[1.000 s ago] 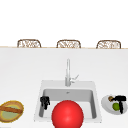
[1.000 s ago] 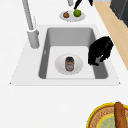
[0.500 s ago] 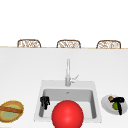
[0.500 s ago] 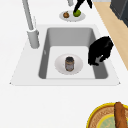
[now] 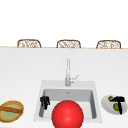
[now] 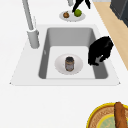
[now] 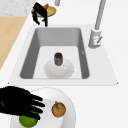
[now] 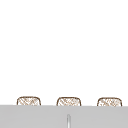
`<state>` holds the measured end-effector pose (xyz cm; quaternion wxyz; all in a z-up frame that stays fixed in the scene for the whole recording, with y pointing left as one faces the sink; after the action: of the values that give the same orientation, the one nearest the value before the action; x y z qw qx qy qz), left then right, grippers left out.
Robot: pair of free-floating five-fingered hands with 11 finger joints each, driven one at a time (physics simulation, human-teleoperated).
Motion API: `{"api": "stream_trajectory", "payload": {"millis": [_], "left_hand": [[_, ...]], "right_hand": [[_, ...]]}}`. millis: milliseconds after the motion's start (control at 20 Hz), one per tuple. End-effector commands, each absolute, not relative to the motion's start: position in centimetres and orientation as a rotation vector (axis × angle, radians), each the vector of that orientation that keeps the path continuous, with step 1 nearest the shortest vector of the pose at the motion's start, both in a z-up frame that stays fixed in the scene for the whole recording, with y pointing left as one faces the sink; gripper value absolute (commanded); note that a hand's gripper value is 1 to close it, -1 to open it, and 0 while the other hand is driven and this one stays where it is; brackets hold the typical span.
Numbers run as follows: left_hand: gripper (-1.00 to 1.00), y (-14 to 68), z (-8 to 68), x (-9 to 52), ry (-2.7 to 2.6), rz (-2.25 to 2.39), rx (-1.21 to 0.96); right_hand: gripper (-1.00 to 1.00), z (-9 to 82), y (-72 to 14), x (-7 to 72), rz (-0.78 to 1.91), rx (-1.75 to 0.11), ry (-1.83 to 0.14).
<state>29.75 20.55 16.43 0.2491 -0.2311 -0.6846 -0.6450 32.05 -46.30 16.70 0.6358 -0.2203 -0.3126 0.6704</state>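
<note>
Over the plate (image 7: pixel 66 100), right hand (image 7: pixel 15 103) on lime (image 7: pixel 28 120)

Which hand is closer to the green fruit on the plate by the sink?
The right hand. It sits over the green fruit on the plate, fingers straight. The left hand hangs at the sink's far left edge.

We see a white table (image 5: pixel 22 72) with a sink (image 6: pixel 103 77) set into it. A faucet (image 5: pixel 68 72) stands on the table at the sink's back rim. Right of the sink a white plate (image 7: pixel 65 100) sits on the table, carrying a green fruit (image 7: pixel 27 121) and an orange fruit (image 7: pixel 58 109). Left of the sink we see a round yellow-rimmed plate (image 5: pixel 11 111) with a brown stick-like piece (image 6: pixel 120 115) across it. Three wicker chair backs (image 5: pixel 68 44) show along the table's far edge.
</note>
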Motion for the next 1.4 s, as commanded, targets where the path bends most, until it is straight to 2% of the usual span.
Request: {"api": "stream_trajectory", "payload": {"millis": [0, 650, 900, 950, 1350], "left_hand": [[0.00, 20.5, 16.4, 29.7, -1.865, -1.757, -0.629], [0.00, 20.5, 16.4, 29.7, -1.865, -1.757, -0.629], [0.00, 20.5, 16.4, 29.7, -1.865, -1.757, -0.629], [0.00, 20.5, 16.4, 29.7, -1.865, -1.757, -0.629], [0.00, 20.5, 16.4, 29.7, -1.865, -1.757, -0.629]], "right_hand": [[-1.00, 15.5, -46.3, 33.0, 1.568, -0.536, -0.676], [-1.00, 10.9, -47.8, 36.6, 1.589, -0.505, -0.626], [-1.00, 10.5, -48.1, 35.9, 1.577, -0.508, -0.686], [1.00, 10.1, -48.0, 35.8, 1.579, -0.519, -0.679], [1.00, 11.0, -47.7, 36.1, 1.490, -0.727, -0.934]]}}
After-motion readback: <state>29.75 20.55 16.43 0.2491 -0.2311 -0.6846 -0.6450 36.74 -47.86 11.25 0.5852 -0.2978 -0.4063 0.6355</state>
